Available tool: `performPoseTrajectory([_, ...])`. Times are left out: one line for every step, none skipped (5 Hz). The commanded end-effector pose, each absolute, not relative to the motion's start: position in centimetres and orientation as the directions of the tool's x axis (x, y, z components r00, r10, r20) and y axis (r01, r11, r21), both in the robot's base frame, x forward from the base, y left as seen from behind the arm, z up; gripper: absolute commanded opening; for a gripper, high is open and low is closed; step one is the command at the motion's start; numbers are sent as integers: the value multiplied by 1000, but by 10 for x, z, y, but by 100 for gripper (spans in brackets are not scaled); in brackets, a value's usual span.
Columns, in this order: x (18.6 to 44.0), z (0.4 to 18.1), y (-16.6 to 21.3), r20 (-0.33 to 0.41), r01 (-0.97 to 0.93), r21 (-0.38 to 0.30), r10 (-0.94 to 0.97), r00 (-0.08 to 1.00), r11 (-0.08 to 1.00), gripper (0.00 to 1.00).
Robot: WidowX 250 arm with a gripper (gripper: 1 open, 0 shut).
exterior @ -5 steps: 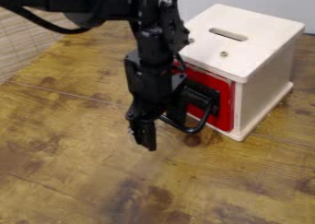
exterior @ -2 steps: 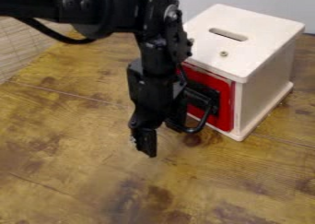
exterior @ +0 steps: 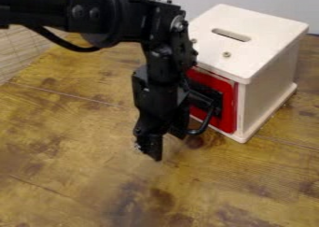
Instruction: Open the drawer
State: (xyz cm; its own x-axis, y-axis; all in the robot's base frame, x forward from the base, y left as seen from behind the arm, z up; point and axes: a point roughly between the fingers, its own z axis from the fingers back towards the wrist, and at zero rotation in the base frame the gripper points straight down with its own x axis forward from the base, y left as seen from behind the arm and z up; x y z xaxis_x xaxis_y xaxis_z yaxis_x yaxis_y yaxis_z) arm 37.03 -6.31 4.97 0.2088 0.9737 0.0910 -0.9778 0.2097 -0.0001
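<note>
One rigid red drawer [exterior: 214, 102] sits shut in its cabinet [exterior: 256, 58] at three o'clock; its stiff black loop handle [exterior: 203, 117] looks best to grip. Gripper [exterior: 148, 148] width unclear.

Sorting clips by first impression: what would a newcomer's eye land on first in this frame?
The big black robot arm fills the centre, its gripper pointing down just above the worn wooden table. Right behind it stands a cream-white cabinet with a slot on top, holding a red drawer whose black loop handle juts out beside the arm.
</note>
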Motion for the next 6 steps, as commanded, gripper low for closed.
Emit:
performPoseTrajectory([372, 61, -67, 102, -978, -34, 974, 202, 206, 0])
performPoseTrajectory([364, 61, -66, 116, -980, -26, 974, 195, 199, 0])
performPoseTrajectory([356, 60, -65, 131, -982, -18, 974, 185, 189, 0])
performPoseTrajectory([348, 59, -63, 148, -984, -9, 974, 174, 177, 0])
performPoseTrajectory([341, 58, -60, 168, -988, 4, 974, 150, 152, 0])
performPoseTrajectory([334, 58, -57, 183, -992, 10, 975, 129, 129, 0])
